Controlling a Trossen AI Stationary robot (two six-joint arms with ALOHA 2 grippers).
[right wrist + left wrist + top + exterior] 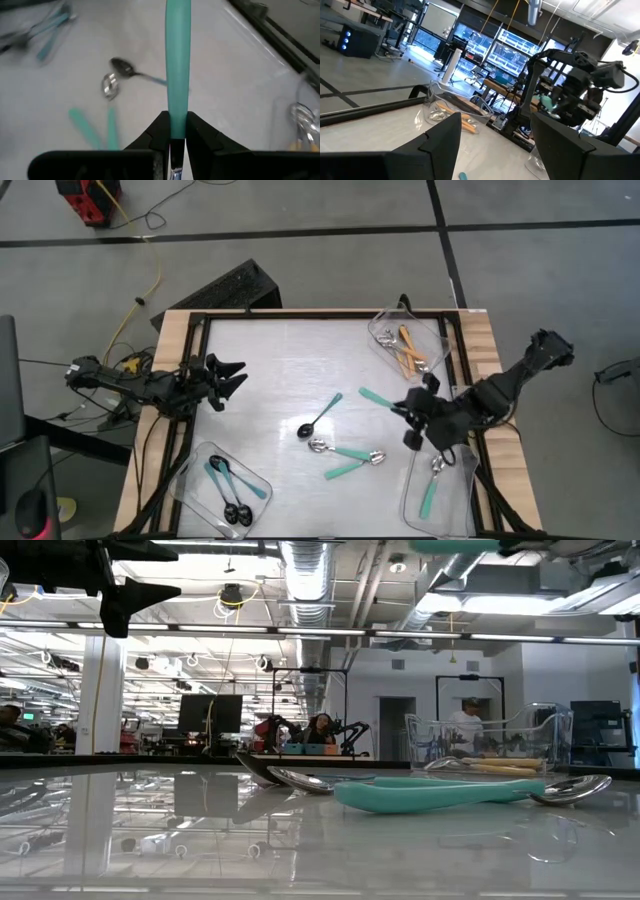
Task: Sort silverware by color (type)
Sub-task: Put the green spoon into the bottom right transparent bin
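The left end effector (232, 379) hangs over the tabletop's (280, 370) left edge, about midway along it, its two dark fingers spread apart with nothing between them. Down in the front-left corner sits a clear tray (195, 463) holding the blue-handled spoons (226, 485), two black bowls toward the front edge and a third toward the back.

Out on the bare middle of the tabletop lies a lone blue-handled spoon (320, 418), slanted, its black bowl nearer the front. Just beside that bowl, a little toward the front, two teal-handled spoons (347, 458) lie close together, their silver bowls showing at either end of the pair. From table height, one of these teal spoons stretches across the foreground with its silver bowl off to one side.

Further right, the right end effector (403, 407) sits above the tabletop near the right edge, its fingers clamped together on a teal-handled spoon (376, 397); the handle sticks out toward the middle of the tabletop, and the spoon is lifted clear of the surface. In the back-right corner stands another clear tray (432, 332) with orange-handled spoons (408, 350) inside. In the front-right corner a third clear tray (462, 510) holds one teal-handled spoon (431, 492), bowl toward the back.
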